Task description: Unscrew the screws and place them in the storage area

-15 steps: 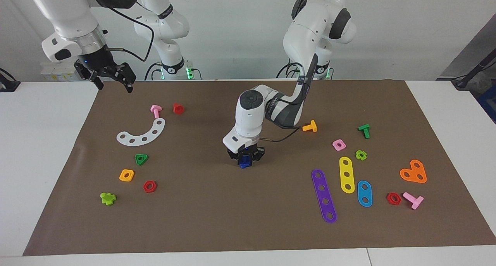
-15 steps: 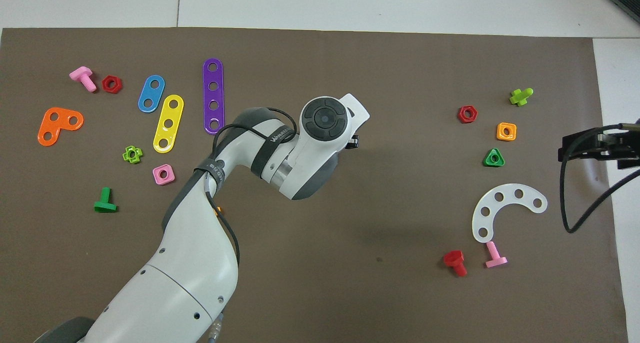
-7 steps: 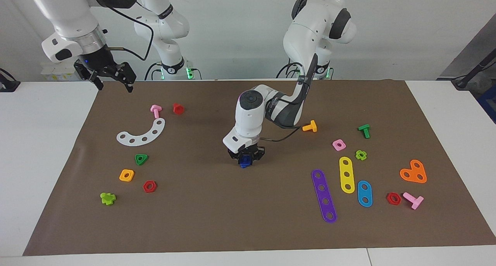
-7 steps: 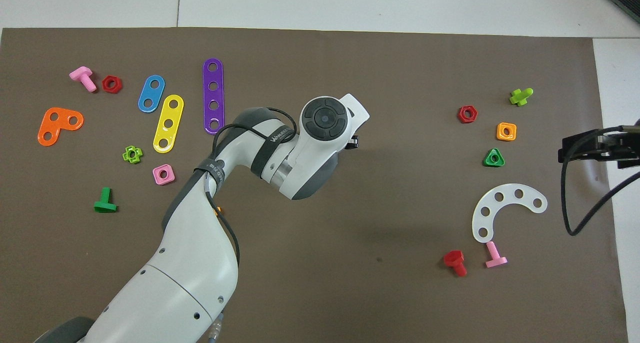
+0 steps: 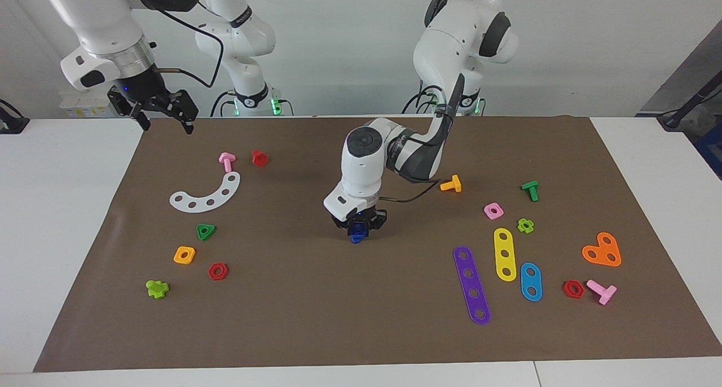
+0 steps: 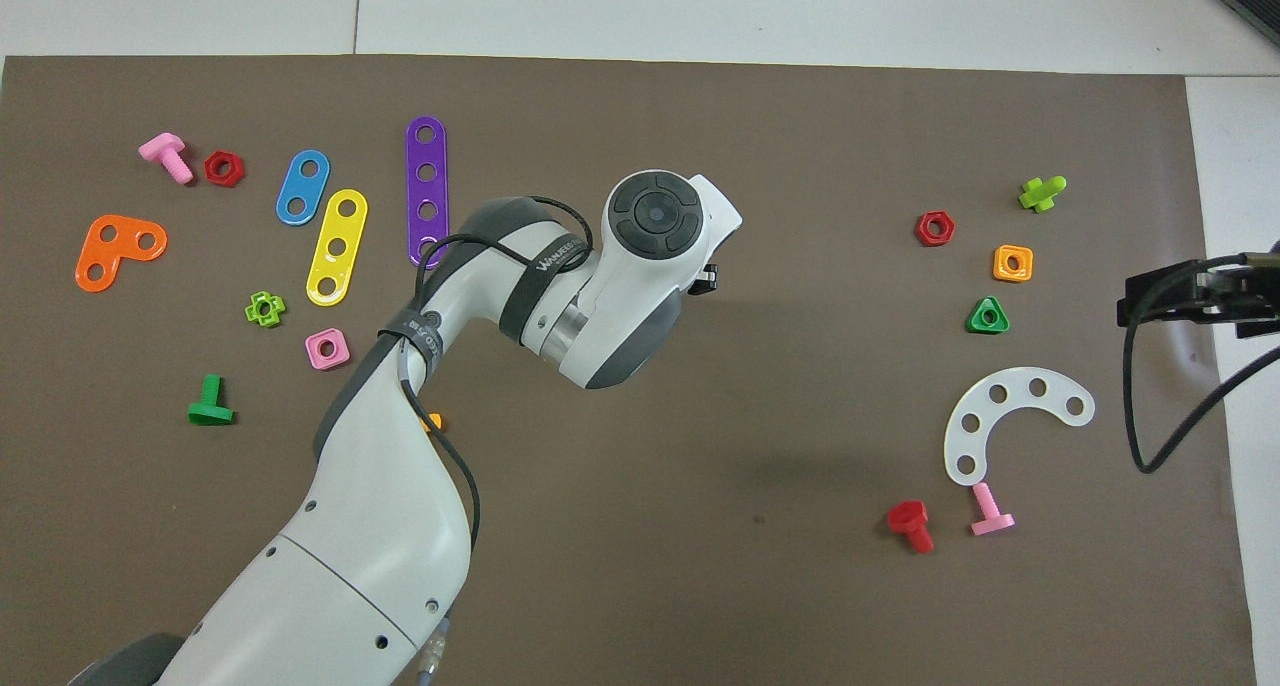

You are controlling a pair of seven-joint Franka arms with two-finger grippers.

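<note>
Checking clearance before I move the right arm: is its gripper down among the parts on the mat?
No, the right gripper hangs raised over the brown mat's edge.

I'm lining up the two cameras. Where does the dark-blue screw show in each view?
Facing view: the dark-blue screw sits at mid-mat in the left gripper.
Overhead view: not visible; the left arm's wrist covers it.
Shared landmark: the white curved strip, toward the right arm's end.
</note>
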